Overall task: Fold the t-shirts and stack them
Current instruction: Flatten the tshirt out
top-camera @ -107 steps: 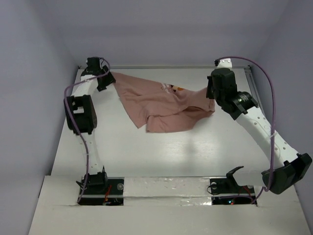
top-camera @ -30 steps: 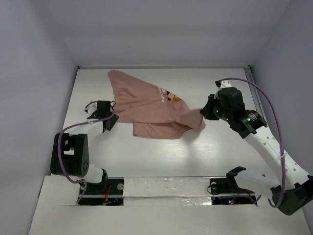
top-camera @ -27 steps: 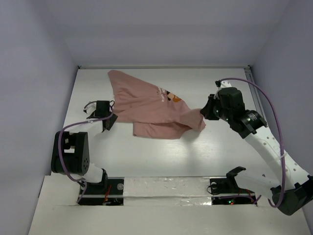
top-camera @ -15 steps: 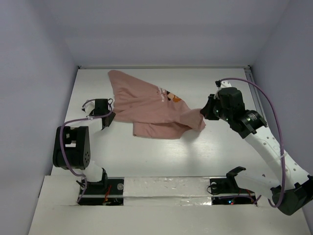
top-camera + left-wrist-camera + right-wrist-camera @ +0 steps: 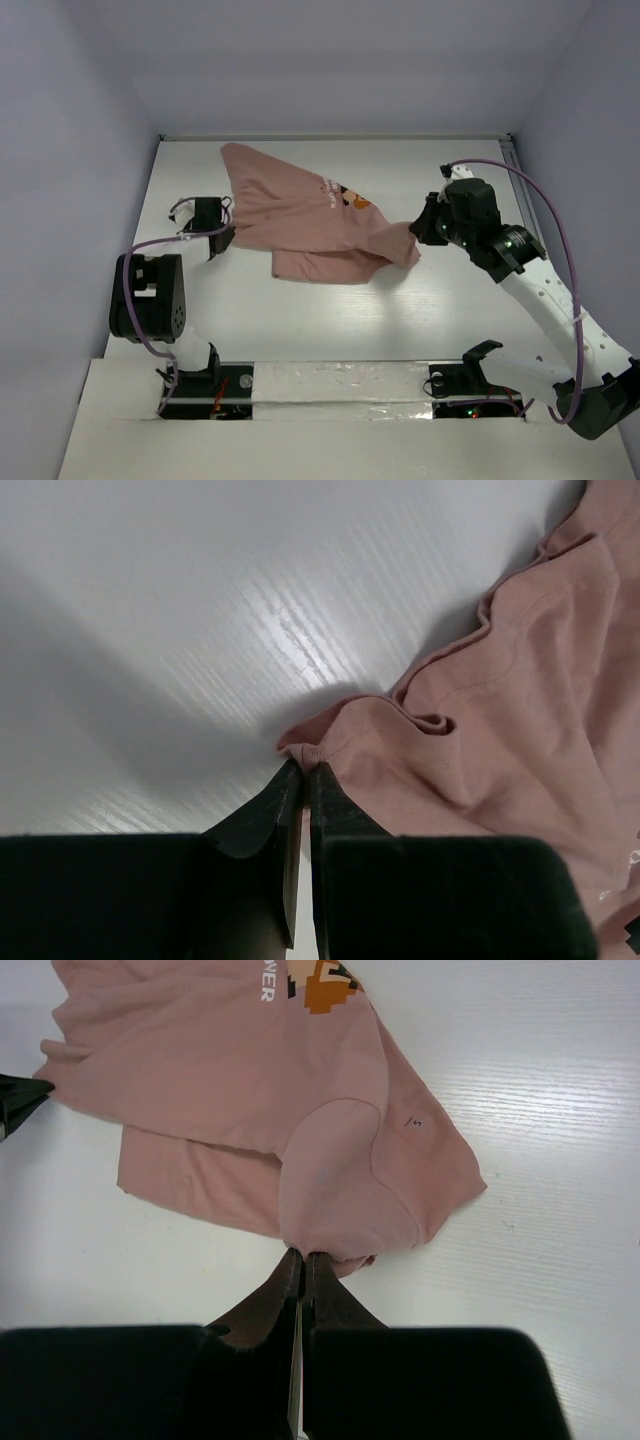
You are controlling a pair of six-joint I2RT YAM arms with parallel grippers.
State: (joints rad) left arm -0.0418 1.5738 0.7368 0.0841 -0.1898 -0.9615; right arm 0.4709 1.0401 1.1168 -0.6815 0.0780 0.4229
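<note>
Size mark on t-shirt, right-wrist only

Open table lies between left arm and right arm, nearer than the t-shirt spread across the far half.

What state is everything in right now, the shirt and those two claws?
t-shirt: unfolded, rumpled on the table, print up, pinched at two sides.
left gripper: shut on the t-shirt's edge.
right gripper: shut on a fold of the t-shirt.
</note>
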